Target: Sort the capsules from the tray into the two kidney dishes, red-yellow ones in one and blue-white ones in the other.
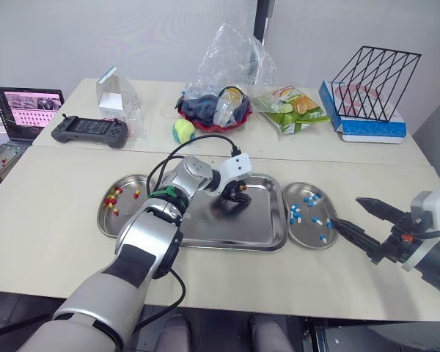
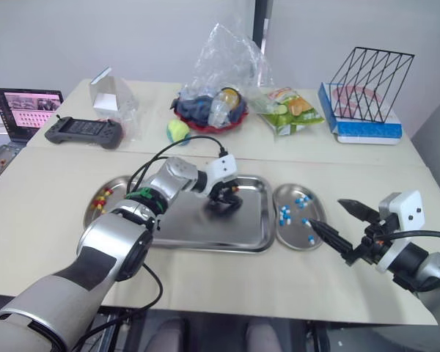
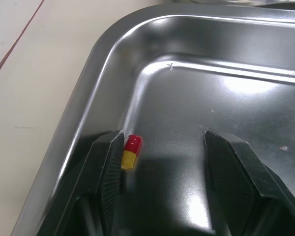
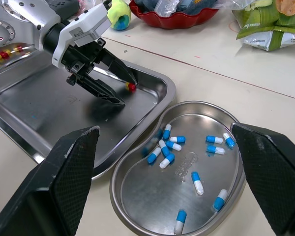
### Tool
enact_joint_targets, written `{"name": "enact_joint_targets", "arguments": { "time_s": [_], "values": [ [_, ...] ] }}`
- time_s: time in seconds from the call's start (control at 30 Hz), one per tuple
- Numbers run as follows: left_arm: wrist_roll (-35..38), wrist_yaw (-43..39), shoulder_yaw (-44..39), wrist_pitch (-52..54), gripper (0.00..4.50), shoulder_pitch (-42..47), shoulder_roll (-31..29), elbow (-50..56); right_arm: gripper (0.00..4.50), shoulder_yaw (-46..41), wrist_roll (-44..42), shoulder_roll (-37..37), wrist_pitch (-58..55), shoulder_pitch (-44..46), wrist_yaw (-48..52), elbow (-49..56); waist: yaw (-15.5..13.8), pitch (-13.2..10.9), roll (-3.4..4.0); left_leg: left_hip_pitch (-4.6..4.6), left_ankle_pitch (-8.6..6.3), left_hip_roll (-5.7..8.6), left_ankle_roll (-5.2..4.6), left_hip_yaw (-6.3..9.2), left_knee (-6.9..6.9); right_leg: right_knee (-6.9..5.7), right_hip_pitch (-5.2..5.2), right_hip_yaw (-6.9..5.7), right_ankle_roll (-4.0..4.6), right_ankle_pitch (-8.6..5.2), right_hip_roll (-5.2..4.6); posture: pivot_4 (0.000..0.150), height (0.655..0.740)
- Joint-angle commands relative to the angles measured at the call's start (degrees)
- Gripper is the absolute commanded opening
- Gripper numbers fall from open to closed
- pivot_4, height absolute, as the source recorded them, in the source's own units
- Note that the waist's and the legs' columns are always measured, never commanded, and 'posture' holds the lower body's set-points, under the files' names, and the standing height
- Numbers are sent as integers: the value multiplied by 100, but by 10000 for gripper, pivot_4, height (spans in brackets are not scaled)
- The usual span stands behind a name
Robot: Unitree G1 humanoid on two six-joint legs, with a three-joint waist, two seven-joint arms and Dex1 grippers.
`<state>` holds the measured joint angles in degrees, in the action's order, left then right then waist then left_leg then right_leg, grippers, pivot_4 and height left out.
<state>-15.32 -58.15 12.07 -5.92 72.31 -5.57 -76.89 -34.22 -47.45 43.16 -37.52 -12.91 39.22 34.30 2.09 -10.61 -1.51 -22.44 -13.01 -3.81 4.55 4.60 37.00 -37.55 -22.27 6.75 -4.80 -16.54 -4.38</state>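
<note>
A steel tray (image 1: 205,229) lies mid-table between two kidney dishes. The left dish (image 1: 128,220) holds several red-yellow capsules (image 1: 114,199); the right dish (image 1: 308,237) holds several blue-white capsules (image 4: 168,147). My left gripper (image 3: 162,136) is open and down in the tray's far right corner (image 1: 238,196). One red-yellow capsule (image 3: 129,151) lies on the tray floor between its fingers, right against one finger (image 3: 108,167). My right gripper (image 1: 346,210) hovers open just right of the right dish, with nothing in it.
Behind the tray are a game controller (image 1: 89,130), a white box (image 1: 117,92), a ball (image 1: 182,130), a red bowl under a plastic bag (image 1: 216,110), a snack bag (image 1: 290,110) and a wire rack (image 1: 370,81). A laptop (image 1: 26,110) stands far left.
</note>
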Motion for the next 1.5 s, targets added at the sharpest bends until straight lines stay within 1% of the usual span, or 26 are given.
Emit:
{"name": "enact_joint_targets", "arguments": {
  "time_s": [0.03, 0.13, 0.2, 0.3, 0.53, 0.63, 0.73, 0.87, 0.97, 1.07, 1.13, 1.2, 1.27, 1.3, 1.33, 1.4, 1.5],
  "values": [
    [-42, -181, 30, 128, 24636, 9, -21, 26, 45000, -14, 6, 42, 111, 69, -1, 116, -1, 0, 0, 0, 0, 0, 0, 0, 0, 0, 0, 0, 0, 0, 0, 1500, 7289],
    [-45, -222, 12, 170, 16148, 4, -28, 36, 45000, 50, 45, 57, 116, 126, 10, 78, 3, 0, 0, 1, 0, 0, 0, 0, 0, -1, 0, 0, 0, 0, 0, 1500, 7289],
    [-51, -239, 6, 193, 9307, 5, -30, 39, 45000, 65, 50, 66, 101, 157, 6, 72, 3, 0, 0, 2, 0, 0, 0, 0, 0, -1, 0, 1, 0, 0, 0, 1500, 7289],
    [-30, -232, -36, 248, 171, -42, -29, 33, 45000, 95, 77, 82, 90, 191, 10, 70, 0, 0, 0, 1, 0, 0, 0, 0, 0, 0, 0, 1, 0, 0, 0, 1500, 7289],
    [39, -402, -103, 239, 171, -74, -57, 69, 45000, 146, 128, 93, 83, 222, 21, 46, -1, 0, 0, 2, 0, 0, 0, 0, 0, -1, 1, 0, 0, 0, 0, 1500, 7289],
    [365, -780, -398, 436, 171, 125, -35, 144, 45000, 208, 125, 116, 76, 279, 54, 6, 4, 0, 0, 2, 0, 1, 0, 0, 0, -1, 1, 0, 0, 0, 0, 1500, 7289],
    [628, -1190, -616, 590, 171, 358, -156, 298, 45000, 341, 120, 200, 51, 475, 143, -120, 18, 0, 0, 0, 0, 1, 0, 0, 0, -1, 0, 0, 0, 0, 0, 1500, 7289],
    [827, -1478, -773, 758, 171, 484, -483, 503, 45000, 480, 113, 321, 31, 694, 291, -312, 32, 0, 0, -1, 0, 0, 0, 0, -2, -1, -2, 0, 0, 0, 0, 1500, 7289],
    [1070, -1866, -953, 987, 171, 418, -1078, 885, 45000, 697, 128, 440, 42, 992, 474, -566, 77, 1, 2, 3, 0, 0, 0, 0, -4, -2, -2, 2, 0, 0, 1, 1500, 7289],
    [1242, -1890, -1066, 1212, 171, 267, -1441, 1193, 45000, 753, 118, 491, 39, 1117, 576, -684, 71, 1, 3, 6, 0, -2, -1, 1, -10, -6, -4, 1, 0, -1, 2, 1500, 7289],
    [1355, -1971, -1183, 1410, 171, -119, -2010, 1644, 45000, 745, 40, 548, 37, 1184, 750, -803, 65, 1, 5, 4, 0, -1, 0, 0, -8, -4, -3, 1, -1, -2, -1, 1500, 7289],
    [1442, -2000, -1197, 1579, 171, -344, -2229, 1990, 45000, 731, 22, 568, 39, 1204, 846, -858, 80, 2, 6, 7, 0, -3, 0, -1, -9, -6, -4, 2, -1, -2, 0, 1500, 7289],
    [1653, -2161, -1386, 1984, 171, -1026, -2864, 2756, 45000, 832, 122, 697, 167, 1367, 1179, -1150, 72, 1, 8, 5, 1, -4, 0, 2, -9, -8, -4, -2, -1, -2, 0, 1500, 7289],
    [1752, -2190, -1536, 2168, 171, -1513, -3228, 3234, 45000, 941, 205, 777, 232, 1522, 1358, -1359, 99, 0, 9, 6, 2, -3, 2, -1, -9, -8, -4, 1, -1, -2, -2, 1500, 7289],
    [1843, -2179, -1629, 2326, 171, -1870, -3467, 3621, 45000, 1020, 266, 827, 276, 1635, 1480, -1507, 151, -1, 10, 7, 2, -5, 2, -3, -9, -7, -4, 3, -1, -2, -2, 1500, 7289],
    [2029, -2037, -1770, 2552, 171, -2504, -3684, 4288, 45000, 1190, 352, 894, 309, 1828, 1647, -1725, 183, -2, 10, 10, 1, -12, 1, 0, -13, -10, -7, 0, 1, -3, 2, 1500, 7289],
    [2163, -1826, -1829, 2812, 171, -3190, -3848, 4881, 45000, 1453, 486, 854, 308, 2101, 1762, -1974, 48, -2, 9, 3, 3, -13, 3, 6, -10, -13, -4, -19, 4, -5, -3, 1500, 7289]
  ]
}}
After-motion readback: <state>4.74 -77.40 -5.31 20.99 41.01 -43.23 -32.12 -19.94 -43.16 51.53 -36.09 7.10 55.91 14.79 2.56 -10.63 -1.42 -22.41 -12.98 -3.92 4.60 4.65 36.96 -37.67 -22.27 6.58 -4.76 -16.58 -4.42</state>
